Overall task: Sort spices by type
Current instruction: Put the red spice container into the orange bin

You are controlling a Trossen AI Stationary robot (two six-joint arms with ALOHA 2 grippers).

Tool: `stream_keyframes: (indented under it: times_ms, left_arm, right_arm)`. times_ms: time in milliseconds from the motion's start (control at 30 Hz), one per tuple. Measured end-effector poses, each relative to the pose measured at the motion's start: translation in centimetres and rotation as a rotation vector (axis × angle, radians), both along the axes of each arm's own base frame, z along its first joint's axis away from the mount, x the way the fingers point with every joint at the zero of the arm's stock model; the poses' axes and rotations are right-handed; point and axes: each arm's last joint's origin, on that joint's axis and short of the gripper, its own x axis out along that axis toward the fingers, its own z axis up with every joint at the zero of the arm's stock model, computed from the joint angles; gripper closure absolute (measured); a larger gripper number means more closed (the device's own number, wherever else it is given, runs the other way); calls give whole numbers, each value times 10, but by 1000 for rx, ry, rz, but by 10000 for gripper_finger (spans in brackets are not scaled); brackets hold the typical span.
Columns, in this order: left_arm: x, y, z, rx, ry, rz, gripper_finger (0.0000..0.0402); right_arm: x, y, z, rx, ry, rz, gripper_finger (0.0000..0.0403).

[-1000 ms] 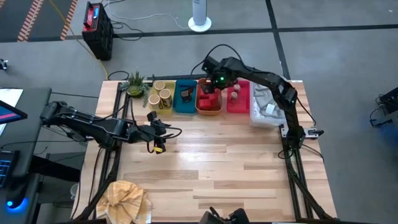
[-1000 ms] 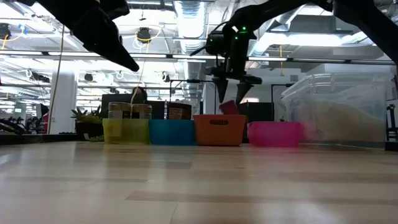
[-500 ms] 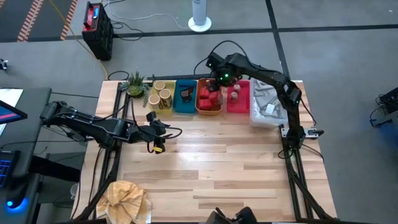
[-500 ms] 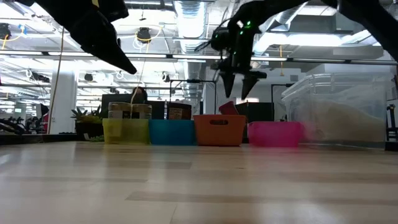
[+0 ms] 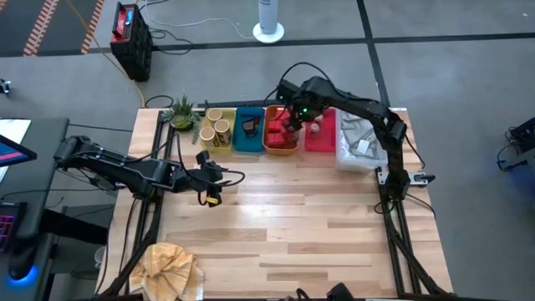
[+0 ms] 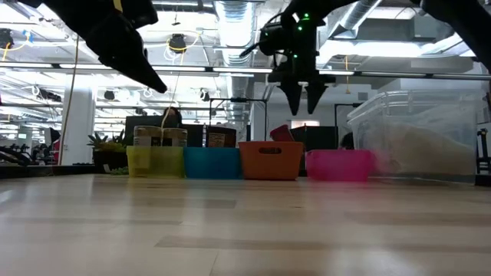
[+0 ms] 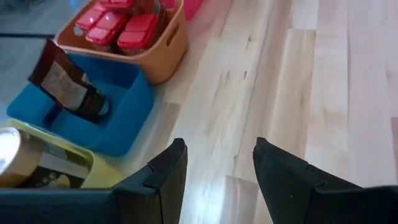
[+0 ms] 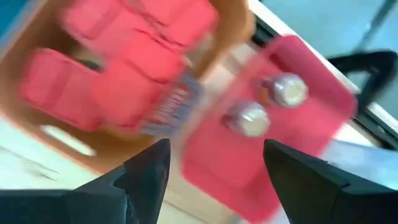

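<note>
The red packs (image 5: 280, 134) lie in the orange tray (image 5: 269, 147), two small jars (image 5: 316, 125) in the red tray (image 5: 321, 145). The right gripper (image 5: 294, 124) hangs above them, fingers apart and empty. The left gripper (image 5: 216, 180) waits over the table (image 5: 292, 226), half open, holding nothing.

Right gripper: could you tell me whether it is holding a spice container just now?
No, the right gripper is open and empty above the orange tray and red tray.
</note>
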Motion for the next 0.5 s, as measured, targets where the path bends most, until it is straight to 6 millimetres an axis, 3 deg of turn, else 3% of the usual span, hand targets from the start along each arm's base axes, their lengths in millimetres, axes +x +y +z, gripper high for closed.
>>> stream_keyframes:
  times_ms: [200,367,500]
  left_arm:
    - [-2,-6,-2,-19,21,-26,228]
    - [-2,-7,-2,-19,20,-32,228]
    - [-3,-7,-2,-27,17,-25,228]
  right_arm:
    - [-7,-5,-27,67,39,-20,106]
    - [3,2,-56,76,-20,27,106]
    - [10,3,-62,41,-72,45,106]
